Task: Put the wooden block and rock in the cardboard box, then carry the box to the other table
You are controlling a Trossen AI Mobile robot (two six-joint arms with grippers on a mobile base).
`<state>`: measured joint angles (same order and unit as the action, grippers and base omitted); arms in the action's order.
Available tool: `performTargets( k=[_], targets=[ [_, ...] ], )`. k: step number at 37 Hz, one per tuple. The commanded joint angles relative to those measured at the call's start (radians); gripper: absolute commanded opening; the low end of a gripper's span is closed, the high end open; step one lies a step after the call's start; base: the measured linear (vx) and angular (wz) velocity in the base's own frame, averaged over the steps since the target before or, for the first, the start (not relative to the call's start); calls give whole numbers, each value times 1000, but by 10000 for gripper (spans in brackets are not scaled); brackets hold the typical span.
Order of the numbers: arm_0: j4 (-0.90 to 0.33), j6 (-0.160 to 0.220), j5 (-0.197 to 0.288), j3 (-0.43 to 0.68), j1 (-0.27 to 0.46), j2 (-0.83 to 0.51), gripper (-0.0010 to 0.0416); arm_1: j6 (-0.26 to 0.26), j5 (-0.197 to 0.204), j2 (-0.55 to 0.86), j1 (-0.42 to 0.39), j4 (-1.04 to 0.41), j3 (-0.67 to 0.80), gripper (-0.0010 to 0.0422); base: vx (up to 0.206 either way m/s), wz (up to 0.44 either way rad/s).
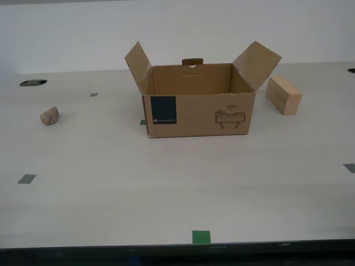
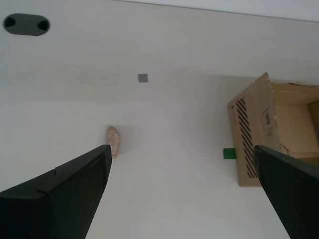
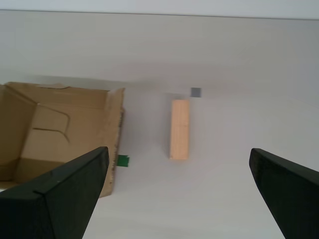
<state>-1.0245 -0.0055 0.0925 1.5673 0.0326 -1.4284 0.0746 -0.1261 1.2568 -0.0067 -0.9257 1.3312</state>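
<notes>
Here both my first gripper and my second gripper hang with fingers spread wide, holding nothing.

We're looking at a lab-style test bench.
Tape marks are dotting a bare pale table against a blank white wall.

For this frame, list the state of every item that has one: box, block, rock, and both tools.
cardboard box: upright on the table, flaps open, empty.
wooden block: on the table, outside the box.
rock: on the table, outside the box.
my first tool: open, holding nothing.
my second tool: open, holding nothing.
</notes>
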Motion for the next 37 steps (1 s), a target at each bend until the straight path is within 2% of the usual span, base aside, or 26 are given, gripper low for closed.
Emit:
performTargets(
  k=[1,5,12,19,23,33,37],
  targets=[
    [-27,3,-43,43,1,0,394,-2,40,0,0,-25,1,387,0,0],
    [-48,7,-42,82,0,-5,394,-4,70,1,0,-49,0,387,0,0],
    [-129,10,-42,150,0,-58,394,-4,70,1,0,-74,0,387,0,0],
    [-142,9,-42,221,0,-161,394,-5,70,1,0,-85,0,387,0,0],
    [-158,-27,-40,267,0,-225,394,-6,70,1,0,-87,0,387,0,0],
    [-218,-49,-33,384,-1,-393,394,-8,70,1,0,-115,0,387,0,0],
    [-219,-55,1,414,-6,-452,394,-7,70,1,0,-125,0,387,0,0]
  ],
)
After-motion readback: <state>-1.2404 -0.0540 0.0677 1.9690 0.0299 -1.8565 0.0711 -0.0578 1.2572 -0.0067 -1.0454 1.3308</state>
